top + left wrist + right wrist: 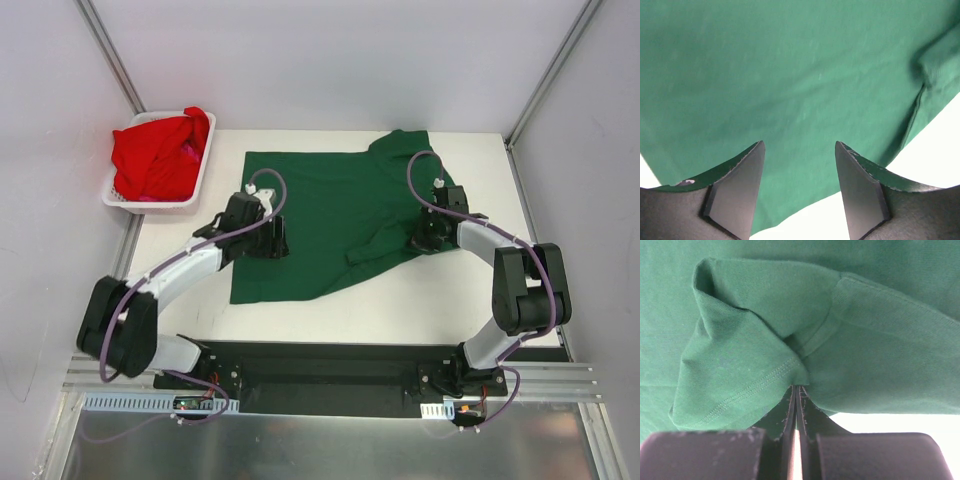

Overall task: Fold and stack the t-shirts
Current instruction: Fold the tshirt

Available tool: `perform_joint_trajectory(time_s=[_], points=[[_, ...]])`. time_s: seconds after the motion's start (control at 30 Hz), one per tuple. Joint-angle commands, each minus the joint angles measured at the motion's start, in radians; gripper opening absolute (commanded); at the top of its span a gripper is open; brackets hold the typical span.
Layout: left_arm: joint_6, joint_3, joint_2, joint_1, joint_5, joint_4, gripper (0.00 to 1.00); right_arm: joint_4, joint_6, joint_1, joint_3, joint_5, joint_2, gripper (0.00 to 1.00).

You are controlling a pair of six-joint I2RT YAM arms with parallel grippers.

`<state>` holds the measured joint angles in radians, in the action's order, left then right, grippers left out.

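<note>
My right end effector is clamped together on a puckered fold of the green t-shirt, at what looks like a sleeve seam. My left end effector stands with its jaws apart over the opposite edge, holding nothing. The shirt lies flat on the table, its long axis running from one end effector to the other. I judge the right arm is holding still while the left one moves. Red t-shirts sit in the basket, beyond the left end effector.

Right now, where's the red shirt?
Top view, far left: the red t-shirt is bunched in the white basket, left of the spread green t-shirt.
</note>
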<state>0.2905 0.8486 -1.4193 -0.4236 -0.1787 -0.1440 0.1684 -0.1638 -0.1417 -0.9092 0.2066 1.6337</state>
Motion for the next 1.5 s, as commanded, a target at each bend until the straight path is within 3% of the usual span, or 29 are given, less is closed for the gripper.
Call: perform_joint_trajectory(time_s=[0.0,0.1,0.33,0.47,1.47], points=[[0.074,-0.109,0.176,0.011,0.061,-0.012,0.60,-0.017,0.012,0.004,-0.031,-0.003,-0.017,0.01],[0.093,-0.187,0.259,0.011,0.088,-0.019,0.62,-0.017,0.012,0.004,-0.034,-0.003,-0.014,0.01],[0.087,-0.197,0.281,0.009,0.096,-0.037,0.61,-0.018,0.007,0.004,-0.039,-0.012,-0.003,0.31],[0.084,-0.177,0.267,0.011,0.090,-0.037,0.61,-0.015,0.012,0.005,-0.043,-0.029,-0.009,0.36],[0.076,-0.166,0.261,0.009,0.096,-0.037,0.60,-0.023,0.012,0.021,-0.082,-0.018,0.046,0.38]])
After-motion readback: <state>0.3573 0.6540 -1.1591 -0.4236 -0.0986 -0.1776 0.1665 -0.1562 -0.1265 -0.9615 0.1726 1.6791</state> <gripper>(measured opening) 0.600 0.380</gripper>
